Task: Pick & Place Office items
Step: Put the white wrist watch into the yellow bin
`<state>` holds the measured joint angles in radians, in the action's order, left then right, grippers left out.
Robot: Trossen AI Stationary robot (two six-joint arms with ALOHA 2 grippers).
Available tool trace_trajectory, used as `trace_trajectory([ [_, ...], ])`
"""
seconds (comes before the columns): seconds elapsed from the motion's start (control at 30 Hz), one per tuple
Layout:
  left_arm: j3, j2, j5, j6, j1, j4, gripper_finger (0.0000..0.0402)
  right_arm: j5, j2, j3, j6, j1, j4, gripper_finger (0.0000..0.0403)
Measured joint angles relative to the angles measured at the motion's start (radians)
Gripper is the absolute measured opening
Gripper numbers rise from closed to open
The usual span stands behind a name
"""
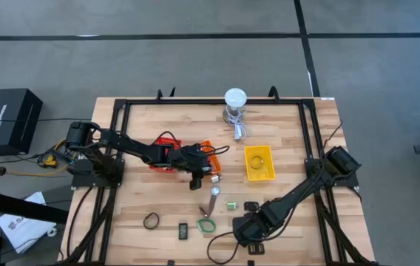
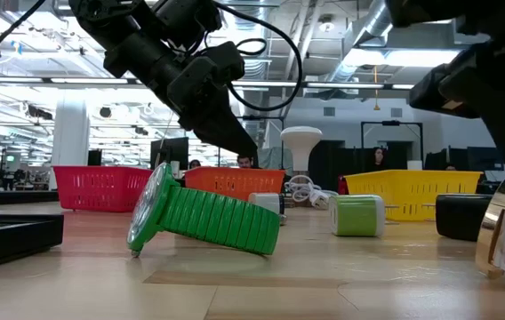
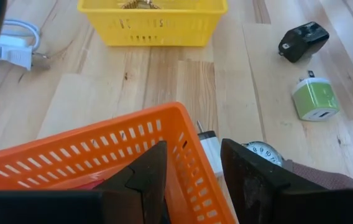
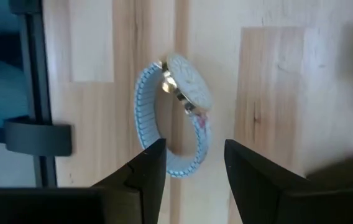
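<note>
Your left gripper [image 3: 192, 177] holds the orange basket [image 3: 102, 149] by its wall; your right gripper [image 4: 195, 171], fingers parted, hovers above one light-blue watch [image 4: 176, 112].

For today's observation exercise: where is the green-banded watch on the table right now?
In the high view the green-banded watch lies near the table's front edge, between a small black block on its left and the right gripper on its right.
</note>
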<state>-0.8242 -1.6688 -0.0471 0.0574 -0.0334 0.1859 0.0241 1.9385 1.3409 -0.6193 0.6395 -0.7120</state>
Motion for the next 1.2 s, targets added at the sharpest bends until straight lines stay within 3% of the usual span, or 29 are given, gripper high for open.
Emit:
trace_trajectory([
  [0.2,0.0,0.0,0.0,0.0,0.0,0.005,0.0144,-0.054,0.001,-0.001,-0.002,0.002,-0.002,0.0153],
  [0.67,0.0,0.0,0.0,-0.001,0.0,0.017,0.0144,-0.073,0.06,-0.002,-0.001,0.014,0.018,0.0144],
  [1.2,0.001,0.0,0.0,-0.001,0.0,0.029,0.0144,-0.048,0.09,-0.004,0.054,0.012,0.002,0.0042],
])
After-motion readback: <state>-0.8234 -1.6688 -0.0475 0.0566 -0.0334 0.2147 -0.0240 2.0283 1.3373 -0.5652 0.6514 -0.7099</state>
